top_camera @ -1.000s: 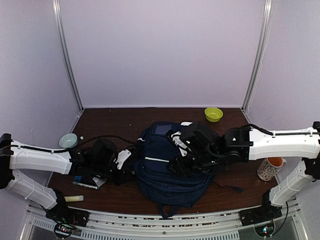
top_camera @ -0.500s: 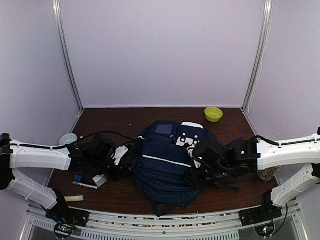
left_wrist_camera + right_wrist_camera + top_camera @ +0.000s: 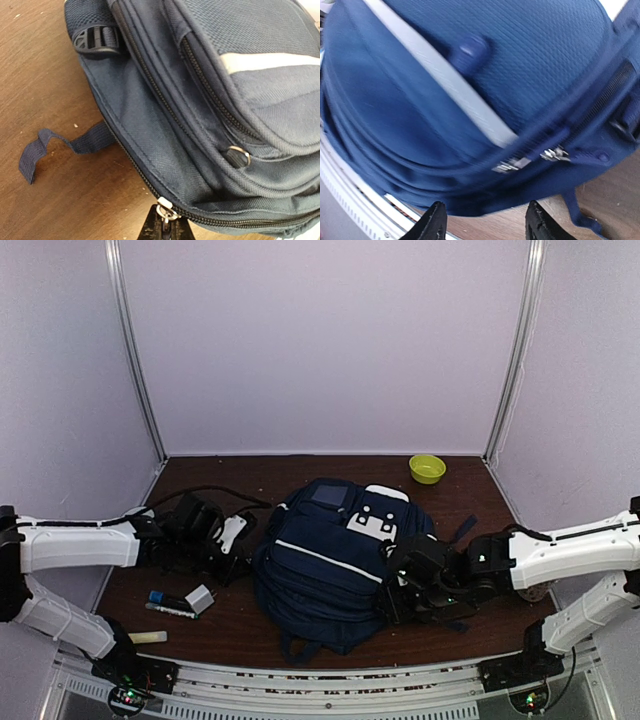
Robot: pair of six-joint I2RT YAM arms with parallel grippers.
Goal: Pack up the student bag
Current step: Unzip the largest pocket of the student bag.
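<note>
Fingers of left gripper [image 3: 165, 226] clamped on zipper pull [image 3: 167, 214] at left edge of student bag [image 3: 320, 560]. Right gripper [image 3: 485, 222] spread wide, nothing between, at bag's near-right side. Bag flat in middle of table [image 3: 220, 485], zips closed, contents hidden. Versus 1 s ago: right gripper is off the bag's top, white buckle patch [image 3: 378, 523] uncovered, bag shifted left.

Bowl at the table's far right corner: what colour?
Yellow-green bowl, best in the top external view.

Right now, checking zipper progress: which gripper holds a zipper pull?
The left gripper, fingers shut on the silver pull of the student bag; the right gripper is open, gripping nothing.
</note>
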